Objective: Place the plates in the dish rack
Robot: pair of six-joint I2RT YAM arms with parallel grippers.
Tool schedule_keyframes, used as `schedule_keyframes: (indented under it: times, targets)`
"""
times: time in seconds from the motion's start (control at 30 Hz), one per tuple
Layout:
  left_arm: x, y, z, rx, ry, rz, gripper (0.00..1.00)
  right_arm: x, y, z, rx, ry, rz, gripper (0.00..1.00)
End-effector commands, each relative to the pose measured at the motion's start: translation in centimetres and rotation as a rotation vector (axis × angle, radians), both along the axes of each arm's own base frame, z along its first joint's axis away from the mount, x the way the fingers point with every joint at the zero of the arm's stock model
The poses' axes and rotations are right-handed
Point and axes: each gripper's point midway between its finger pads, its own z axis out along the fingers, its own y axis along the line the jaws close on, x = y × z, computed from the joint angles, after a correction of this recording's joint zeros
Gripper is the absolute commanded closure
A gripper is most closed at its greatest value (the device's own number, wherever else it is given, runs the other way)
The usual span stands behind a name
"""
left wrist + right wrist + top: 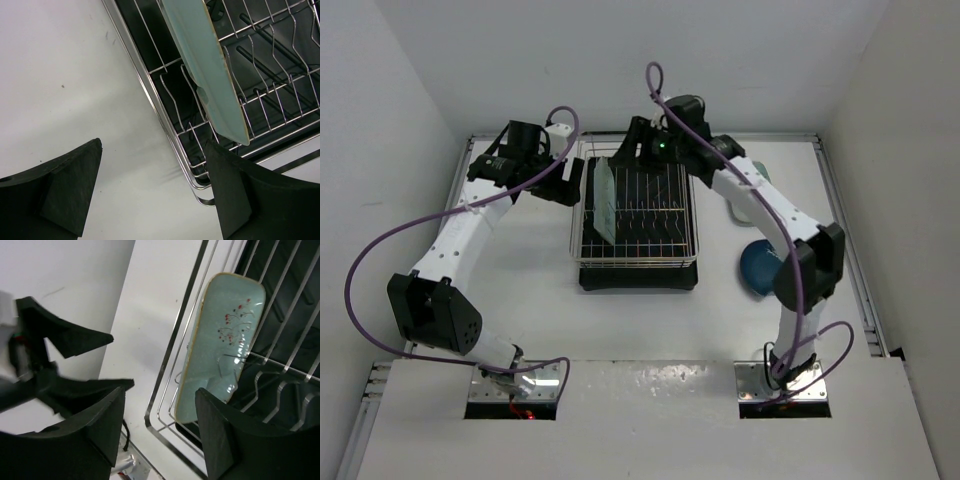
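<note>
One pale mint-green plate (604,198) stands on edge, tilted, in the left end of the chrome wire dish rack (638,262). My right gripper (626,148) hovers at the rack's far left corner. In its wrist view the right gripper (160,392) is open with nothing between its fingers, and the plate (225,340) rests in the rack wires (187,315) just past one finger. My left gripper (568,182) is open beside the rack's left side. Its wrist view shows the left gripper (154,150) over bare table, with the plate (205,65) and the rack (165,125) alongside. A dark blue plate (758,270) lies on the table to the right, partly hidden by my right arm.
The rack sits on a black drip tray (638,280) in the middle of the white table. White walls close in the left, back and right. Purple cables (380,250) loop off both arms. The left gripper's black fingers (65,340) show in the right wrist view.
</note>
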Motion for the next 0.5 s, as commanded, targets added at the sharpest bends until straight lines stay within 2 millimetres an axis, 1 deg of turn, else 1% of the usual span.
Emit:
schedule_keyframes:
  times: [0.0, 0.03, 0.07, 0.1, 0.17, 0.23, 0.27, 0.3, 0.33, 0.37, 0.43, 0.47]
  targets:
    - [0.5, 0.1, 1.2, -0.014, -0.050, -0.010, 0.12, -1.7, -1.8, 1.5, -0.037, -0.038, -0.044, 0.43]
    - [0.4, -0.2, 1.2, -0.014, -0.050, -0.019, 0.12, -1.9, -1.5, 1.2, -0.029, -0.027, -0.039, 0.43]
    - [0.4, -0.2, 1.2, -0.014, -0.050, -0.019, 0.12, -2.9, -0.7, -0.6, -0.040, 0.019, -0.026, 0.44]
    - [0.2, -0.2, 1.1, -0.012, -0.041, -0.019, 0.12, -3.6, 0.1, -0.8, -0.042, 0.023, -0.009, 0.44]
    - [0.2, -0.2, 1.1, -0.012, -0.041, -0.019, 0.12, -4.3, 0.7, -3.0, -0.071, 0.072, -0.012, 0.46]
    - [0.1, 0.0, 1.4, -0.008, -0.051, -0.012, 0.12, -4.9, 1.5, -4.4, -0.070, 0.122, -0.013, 0.49]
    - [-0.1, 0.0, 1.4, -0.008, -0.051, -0.012, 0.12, -5.0, 2.0, -5.0, -0.065, 0.131, -0.003, 0.51]
    - [-0.1, 0.0, 1.4, -0.008, -0.051, -0.012, 0.12, -5.2, 2.3, -5.0, -0.058, 0.138, 0.001, 0.52]
    - [-0.1, 0.0, 1.4, -0.008, -0.051, -0.012, 0.12, -5.7, 3.1, -6.0, -0.066, 0.154, 0.016, 0.52]
    - [-0.2, 0.1, 0.9, -0.006, -0.041, -0.012, 0.12, -5.6, 3.3, -6.1, -0.063, 0.149, 0.020, 0.52]
    - [-0.4, 0.1, 0.6, -0.004, -0.031, -0.012, 0.12, -6.0, 4.1, -6.9, -0.067, 0.166, 0.035, 0.52]
    - [-0.5, -0.1, -0.4, 0.007, -0.009, -0.015, 0.12, -5.8, 4.3, -6.9, -0.056, 0.163, 0.033, 0.53]
